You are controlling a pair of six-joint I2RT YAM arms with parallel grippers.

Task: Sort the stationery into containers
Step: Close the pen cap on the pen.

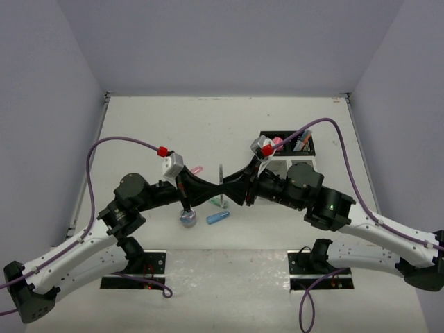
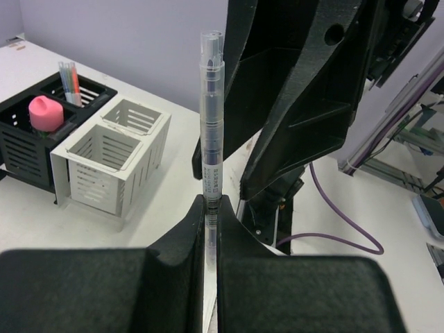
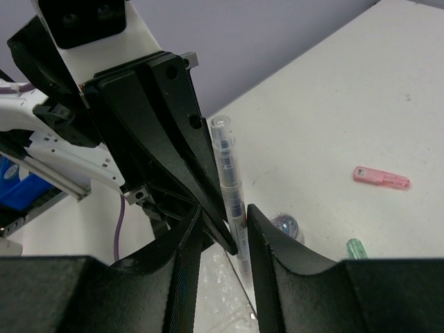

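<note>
Containers at far right of table (image 1: 208,125): black container (image 2: 24,149) just beside white container (image 2: 97,184), close to right arm. Both arms stretched high toward table middle, wrists facing each other. Left gripper (image 2: 210,208) pressed together on clear pen (image 2: 210,125), pen upright. Right gripper (image 3: 225,214) spread around same pen, not pinching. Probably handover: close right gripper on pen, then open left. Blue capsule (image 1: 217,218), pink piece (image 3: 381,177) lying on table.

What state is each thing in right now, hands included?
Pen: upright, gripped by the left hand.
Left hand: shut on the pen.
Right hand: open, straddling the pen.
White box: both compartments look empty.
Black box: holds pens and a pink piece.
Pink stick: lying flat on the table.
</note>
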